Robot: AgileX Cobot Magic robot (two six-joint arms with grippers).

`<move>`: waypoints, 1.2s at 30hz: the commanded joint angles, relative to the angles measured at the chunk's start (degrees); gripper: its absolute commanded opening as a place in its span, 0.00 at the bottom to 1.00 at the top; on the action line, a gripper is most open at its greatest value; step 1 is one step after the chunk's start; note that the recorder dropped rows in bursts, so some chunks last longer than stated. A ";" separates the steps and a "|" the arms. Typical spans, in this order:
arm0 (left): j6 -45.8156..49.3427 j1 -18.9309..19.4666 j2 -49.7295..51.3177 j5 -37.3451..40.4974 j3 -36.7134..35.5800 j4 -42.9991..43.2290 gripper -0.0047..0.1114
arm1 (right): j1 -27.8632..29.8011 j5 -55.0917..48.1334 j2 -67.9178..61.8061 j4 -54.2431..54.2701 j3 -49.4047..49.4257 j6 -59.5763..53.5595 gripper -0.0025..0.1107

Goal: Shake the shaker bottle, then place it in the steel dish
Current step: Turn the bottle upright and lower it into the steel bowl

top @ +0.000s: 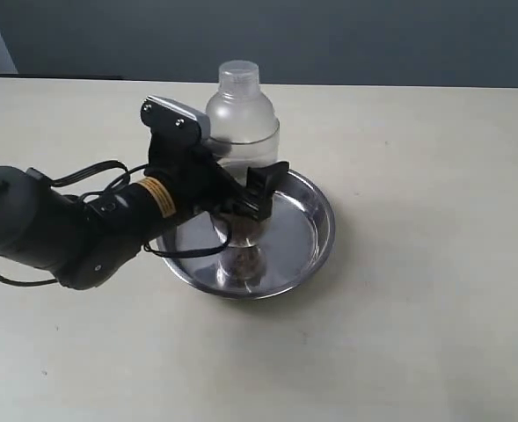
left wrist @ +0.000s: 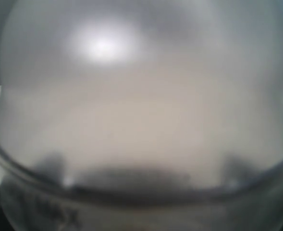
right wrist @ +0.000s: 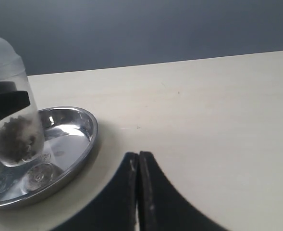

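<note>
The left gripper (top: 251, 186) is clamped across the mid-body of the shaker bottle (top: 239, 110), jaws spread wide to span it. Gripping below the domed shoulder probably keeps the bottle upright for lowering. The bottle stands between the jaws, inside the rim of the steel dish (top: 316, 220), with brown granules (right wrist: 14, 137) settled low. Whether its base touches the dish floor I cannot tell. The right gripper (right wrist: 139, 159), fingers pressed together, hangs over the desk (top: 434, 308), well apart.

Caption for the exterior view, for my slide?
Left tool grips the upright shaker bottle over the steel dish on the table.
</note>
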State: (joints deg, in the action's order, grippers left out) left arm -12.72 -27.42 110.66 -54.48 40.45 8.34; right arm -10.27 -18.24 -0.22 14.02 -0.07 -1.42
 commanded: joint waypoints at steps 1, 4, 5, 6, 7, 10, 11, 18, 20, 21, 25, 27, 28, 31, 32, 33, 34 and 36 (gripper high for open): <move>1.84 -0.08 1.59 -5.31 0.33 1.69 0.04 | -0.10 0.57 0.22 -0.39 0.07 -0.07 0.02; 1.84 -0.08 3.45 -7.58 0.33 1.40 0.04 | -0.10 0.57 0.22 -0.39 0.07 -0.07 0.02; 1.84 -0.08 4.74 -9.46 0.33 0.49 0.04 | -0.10 0.57 0.22 -0.39 0.07 -0.07 0.02; 1.84 -0.08 5.25 -10.43 0.33 0.49 0.04 | -0.10 0.57 0.22 -0.39 0.07 -0.07 0.02; 1.84 -0.08 6.01 -12.51 0.33 0.04 0.04 | -0.10 0.57 0.22 -0.39 0.07 -0.07 0.02; 1.84 -0.08 6.87 -15.48 0.33 -1.47 0.04 | -0.10 0.57 0.22 -0.39 0.07 -0.07 0.02; 1.84 -0.08 7.01 -15.48 0.33 -1.34 0.04 | -0.10 0.57 0.22 -0.39 0.07 -0.07 0.02; 1.84 -0.08 7.01 -11.64 0.33 -1.18 0.40 | -0.10 0.57 0.22 -0.39 0.07 -0.07 0.02; 1.84 -0.08 7.01 -11.64 0.33 -1.18 0.48 | -0.10 0.57 0.22 -0.39 0.07 -0.07 0.02; 1.84 -0.08 7.01 -11.44 0.33 -1.18 0.50 | -0.10 0.57 0.22 -0.39 0.07 -0.07 0.02; 1.84 -0.08 7.01 -10.10 0.33 1.29 0.61 | -0.10 0.57 0.22 -0.39 0.07 -0.07 0.02; 1.84 -0.08 7.01 -6.83 0.33 4.33 0.63 | -0.10 0.57 0.22 -0.39 0.07 -0.07 0.02; 1.84 -0.08 7.01 -5.16 0.33 5.81 0.63 | -0.10 0.57 0.22 -0.39 0.07 -0.07 0.02; 1.84 -0.08 7.01 -0.56 0.33 10.18 0.63 | -0.10 0.57 0.22 -0.39 0.07 -0.07 0.02; 1.84 -0.08 7.01 -0.44 0.33 11.95 0.63 | -0.10 0.57 0.22 -0.39 0.07 -0.07 0.02; 1.84 -0.08 7.01 -0.44 0.33 13.11 0.63 | -0.10 0.57 0.22 -0.39 0.07 -0.07 0.02; 1.84 -0.08 7.01 -0.44 0.33 14.28 0.63 | -0.10 0.57 0.22 -0.39 0.07 -0.07 0.02; 1.84 -0.08 7.01 -0.84 0.33 14.56 0.63 | -0.10 0.57 0.22 -0.39 0.07 -0.07 0.02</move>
State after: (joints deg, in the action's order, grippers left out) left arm -10.02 -27.42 117.27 -60.17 41.37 19.21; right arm -10.27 -18.24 -0.22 14.02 -0.07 -1.42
